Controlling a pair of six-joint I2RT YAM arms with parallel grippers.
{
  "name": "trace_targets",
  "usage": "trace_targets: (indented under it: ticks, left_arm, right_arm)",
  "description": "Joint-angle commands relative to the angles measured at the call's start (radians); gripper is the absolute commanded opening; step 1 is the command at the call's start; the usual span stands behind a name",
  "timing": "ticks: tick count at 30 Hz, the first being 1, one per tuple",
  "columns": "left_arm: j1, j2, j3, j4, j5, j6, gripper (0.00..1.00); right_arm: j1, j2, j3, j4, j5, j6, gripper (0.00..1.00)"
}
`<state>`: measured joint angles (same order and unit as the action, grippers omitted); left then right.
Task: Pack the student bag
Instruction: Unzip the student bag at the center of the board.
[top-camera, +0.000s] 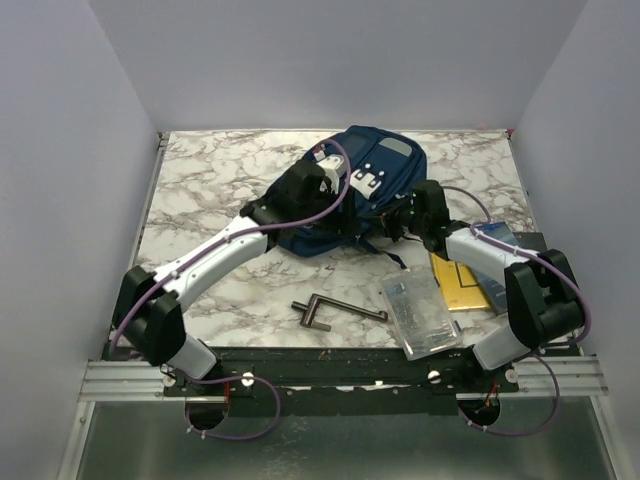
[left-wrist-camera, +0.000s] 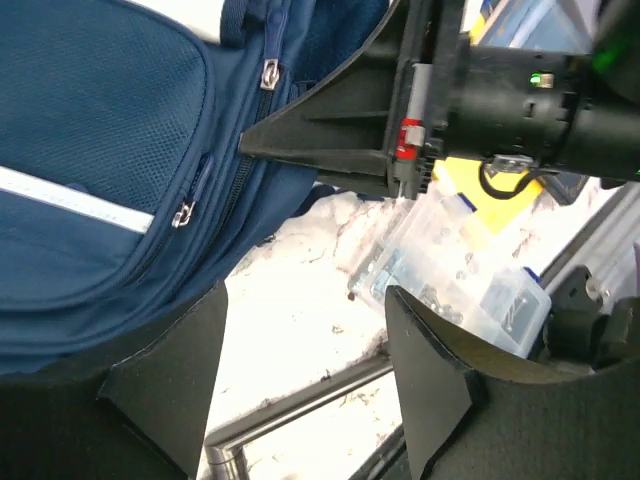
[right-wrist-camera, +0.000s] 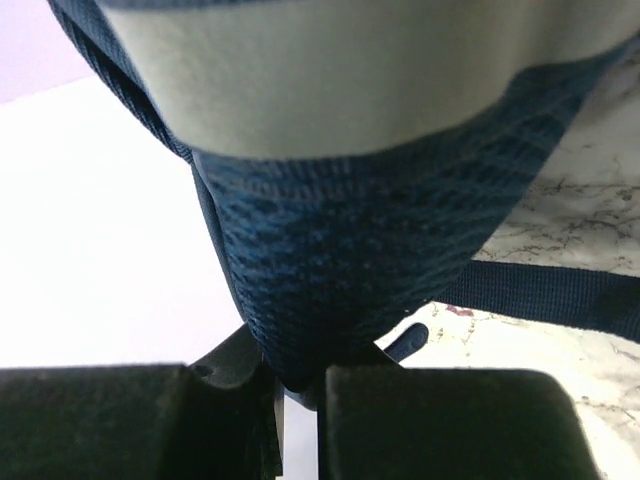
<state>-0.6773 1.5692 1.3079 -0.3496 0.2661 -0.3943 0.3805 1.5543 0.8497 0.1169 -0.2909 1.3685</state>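
Observation:
The student bag (top-camera: 365, 185), navy blue with white buckle patches, lies at the back middle of the marble table. My left gripper (top-camera: 298, 200) hangs over the bag's near left side. In the left wrist view it (left-wrist-camera: 305, 295) stands open, with bare tabletop and a metal tool between its fingers and the bag's zipped pocket (left-wrist-camera: 110, 180) to the left. My right gripper (top-camera: 410, 215) is at the bag's near right edge. In the right wrist view it (right-wrist-camera: 300, 385) is shut on a padded blue mesh strap (right-wrist-camera: 360, 260) of the bag.
A clear plastic box (top-camera: 420, 312) of small parts lies near the front right, also seen in the left wrist view (left-wrist-camera: 450, 285). A yellow book (top-camera: 462, 285) lies beside it. A black metal key tool (top-camera: 335, 308) rests at the front middle. A loose bag strap (right-wrist-camera: 560, 295) trails across the table.

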Motion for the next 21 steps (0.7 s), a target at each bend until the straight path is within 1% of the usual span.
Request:
trace_targets:
  ticks: [1,2,4,6,7,10,15,19,21]
  left_arm:
    - [-0.114,-0.174,-0.140,0.125,-0.354,-0.009,0.63]
    - [-0.139,-0.201,-0.180,0.150,-0.400,-0.042,0.59]
    - [-0.181,-0.232,-0.245,0.183,-0.449,-0.153,0.53]
    - [-0.196,-0.235,-0.291,0.221,-0.459,-0.268,0.49]
    - [-0.200,-0.224,-0.297,0.234,-0.456,-0.303,0.49]
    - [-0.217,-0.171,-0.263,0.244,-0.467,-0.319,0.51]
    - [-0.227,-0.103,-0.209,0.277,-0.483,-0.348,0.51]
    - [-0.229,-0.064,-0.188,0.277,-0.507,-0.400,0.48]
    - [-0.232,-0.048,-0.187,0.279,-0.546,-0.412,0.47]
  right_arm:
    - [0.008,-0.065,0.059,-0.080,0.011,0.158,0.00]
    - [0.009,-0.074,0.061,-0.094,0.008,0.195,0.00]
    - [0.009,-0.096,0.049,-0.086,0.004,0.265,0.00]
    - [0.011,-0.124,0.030,-0.063,0.012,0.336,0.00]
    - [0.012,-0.137,0.025,-0.056,0.022,0.365,0.00]
    - [0.016,-0.161,0.040,-0.062,0.053,0.411,0.00]
    - [0.019,-0.151,0.081,-0.085,0.054,0.455,0.00]
    - [0.023,-0.164,0.091,-0.102,0.081,0.472,0.00]
    - [0.024,-0.170,0.093,-0.103,0.093,0.479,0.00]
